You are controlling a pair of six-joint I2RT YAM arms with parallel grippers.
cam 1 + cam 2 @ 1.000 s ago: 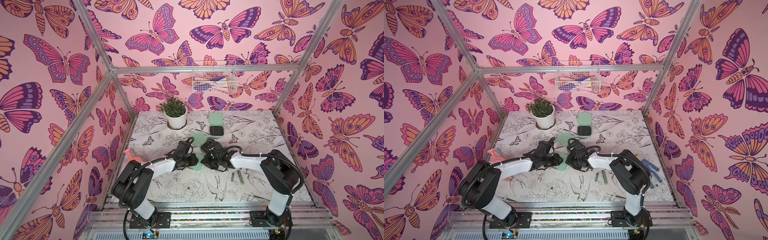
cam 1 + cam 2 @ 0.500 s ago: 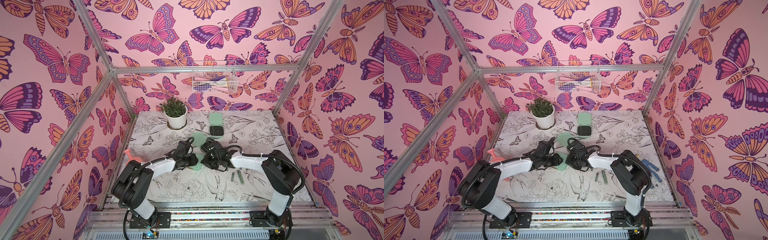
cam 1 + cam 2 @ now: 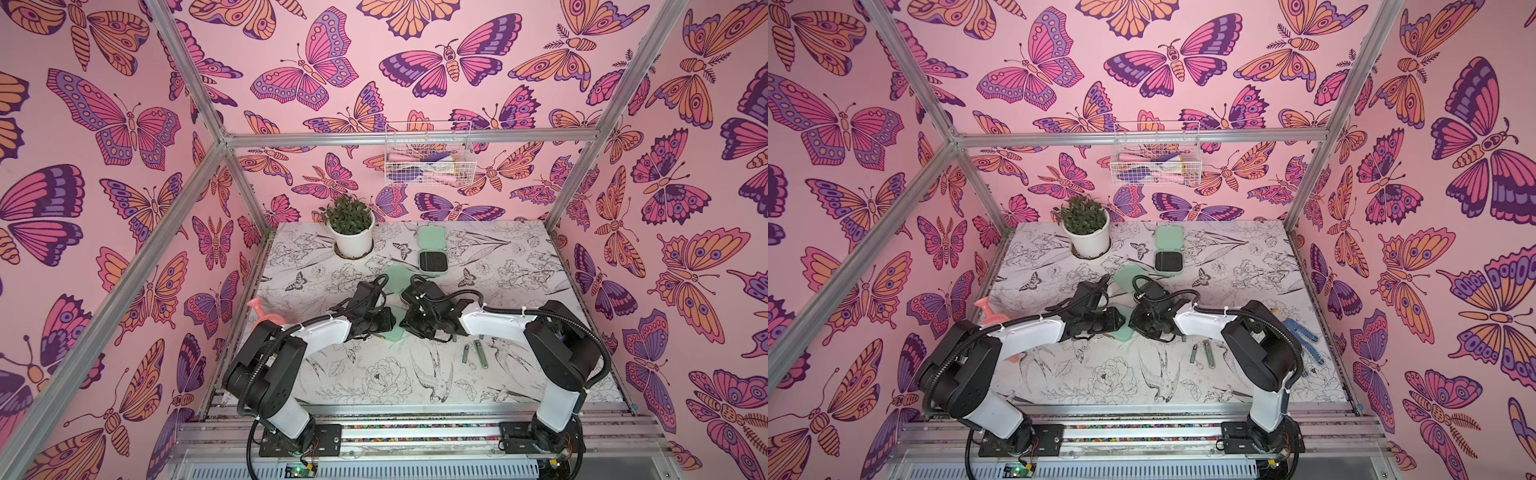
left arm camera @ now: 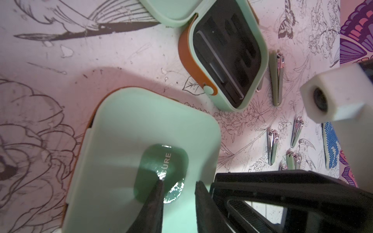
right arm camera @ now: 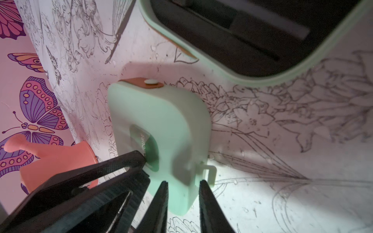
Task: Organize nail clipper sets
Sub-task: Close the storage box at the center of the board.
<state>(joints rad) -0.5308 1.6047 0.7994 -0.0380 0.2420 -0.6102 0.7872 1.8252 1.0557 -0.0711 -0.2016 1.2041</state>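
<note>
Mid-table, between the two arms, lies the closed case (image 3: 397, 336), mint-green, lid down, dark label (image 4: 168, 161) facing up. One fingertip (image 4: 159, 184) of the left jaws touches that label. The left jaws stand narrow, with a slim gap and nothing seen between them. The right jaws stand narrow astride the closed case's edge, beside its latch tab (image 5: 210, 171); whether they pinch it cannot be told.

Just behind it sits an open case (image 4: 226, 54) with a black slotted inside and an orange strap (image 4: 189, 60) along one side. Its lid (image 3: 395, 277) is laid back. In both top views the right arm (image 3: 494, 322) covers its base. A rear case (image 3: 433, 262), also open, lies near the back of the table (image 3: 332, 386), well apart from the arms.

Loose clippers (image 4: 276, 80) lie on the table beside the open case; at least four show in the left wrist view. In both top views a pair of clippers (image 3: 1209, 354) lies side by side in front of the right arm.

Farther out are a blue glove (image 3: 1302, 334) near the right edge, a pink watering can (image 3: 266, 313) behind the left arm (image 3: 324, 332), a potted plant (image 3: 353, 237) at the back, and a wire basket (image 3: 428, 166) on the rear wall.
</note>
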